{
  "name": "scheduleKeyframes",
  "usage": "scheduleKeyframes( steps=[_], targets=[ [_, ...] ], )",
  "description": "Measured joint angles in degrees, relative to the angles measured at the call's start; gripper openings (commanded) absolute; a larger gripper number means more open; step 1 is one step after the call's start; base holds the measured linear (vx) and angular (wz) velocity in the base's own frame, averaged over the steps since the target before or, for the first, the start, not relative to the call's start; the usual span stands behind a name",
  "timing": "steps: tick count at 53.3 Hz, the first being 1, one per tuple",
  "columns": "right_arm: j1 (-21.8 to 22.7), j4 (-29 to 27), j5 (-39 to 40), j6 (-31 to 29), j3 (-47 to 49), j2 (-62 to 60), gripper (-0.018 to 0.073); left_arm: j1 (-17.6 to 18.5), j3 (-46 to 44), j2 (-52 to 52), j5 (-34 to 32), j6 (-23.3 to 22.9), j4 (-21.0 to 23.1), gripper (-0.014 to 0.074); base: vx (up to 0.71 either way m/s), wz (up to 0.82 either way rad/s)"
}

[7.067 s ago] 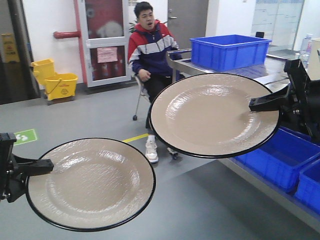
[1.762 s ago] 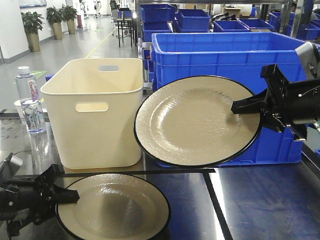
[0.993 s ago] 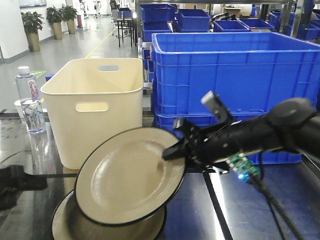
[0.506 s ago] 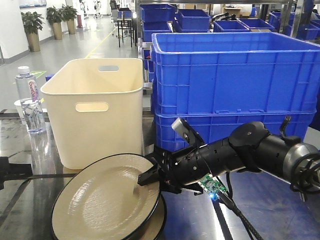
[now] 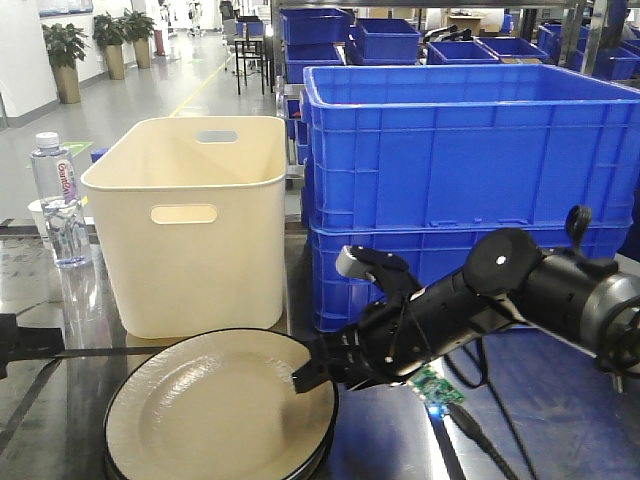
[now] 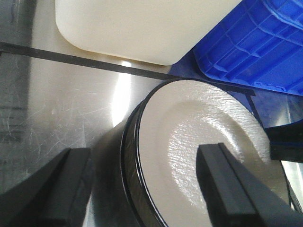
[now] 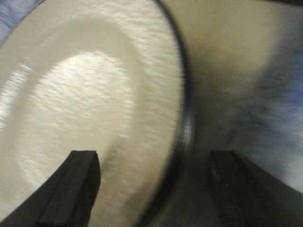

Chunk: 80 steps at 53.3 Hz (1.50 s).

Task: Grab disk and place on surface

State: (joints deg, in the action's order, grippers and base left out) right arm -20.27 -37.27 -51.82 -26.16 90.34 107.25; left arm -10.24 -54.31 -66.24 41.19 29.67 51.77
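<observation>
**Front view: two disks stacked, release under way**

Front view: the right gripper (image 5: 312, 375) sits at the top disk (image 5: 215, 410) rim; its opening cannot be judged here. That disk lies on another, on the tabletop (image 5: 520, 440).

Left wrist view: the left gripper (image 6: 147, 189) is spread wide, holding nothing; the stack lies between and beyond its fingers.

Right wrist view: the jaws gape, and the blurred rim passes between them untouched. Placement looks done; only withdrawal remains.
</observation>
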Motion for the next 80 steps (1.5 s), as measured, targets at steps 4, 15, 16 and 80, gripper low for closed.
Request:
scheduleKeyframes(
  steps=[4,15,16,80],
  targets=[
    [0.1,4.3,-0.3,0.1,0.7,-1.4,0.0551,0.0,0.0,0.0,0.0,0.0,-0.1,0.0553,0.00,0.00],
    [0.1,9.5,-1.4,1.5,1.1,-6.0,0.0551,0.0,0.0,0.0,0.0,0.0,-0.4,0.0489,0.00,0.00],
    [0.1,9.6,-1.5,1.5,1.1,-6.3,0.0551,0.0,0.0,0.0,0.0,0.0,-0.4,0.0465,0.00,0.00],
    [0.1,9.9,-2.5,1.7,1.1,-7.1,0.0551,1.1,4.5,6.7,-0.3,1.6,-7.1,-0.0008,0.00,0.00]
  ],
)
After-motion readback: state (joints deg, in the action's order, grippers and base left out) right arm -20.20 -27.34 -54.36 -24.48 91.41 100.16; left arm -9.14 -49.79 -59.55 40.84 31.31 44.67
